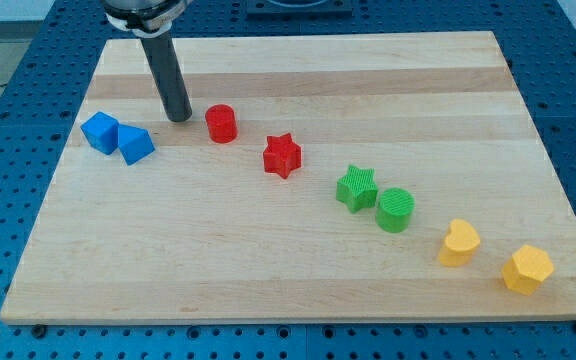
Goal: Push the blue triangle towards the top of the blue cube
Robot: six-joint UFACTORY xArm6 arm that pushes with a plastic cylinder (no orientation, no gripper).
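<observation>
The blue triangle [136, 145] lies near the view's left edge of the wooden board, touching the blue cube [99, 131], which sits just to its left and slightly higher in the view. My tip [180, 119] rests on the board to the right of and a little above the triangle, apart from it. It stands between the triangle and the red cylinder [222, 123].
A red star [282, 155], a green star [356, 187], a green cylinder [395, 209], a yellow heart [459, 243] and a yellow hexagon [527, 268] run diagonally toward the view's bottom right. The board's left edge [60, 170] is close to the blue cube.
</observation>
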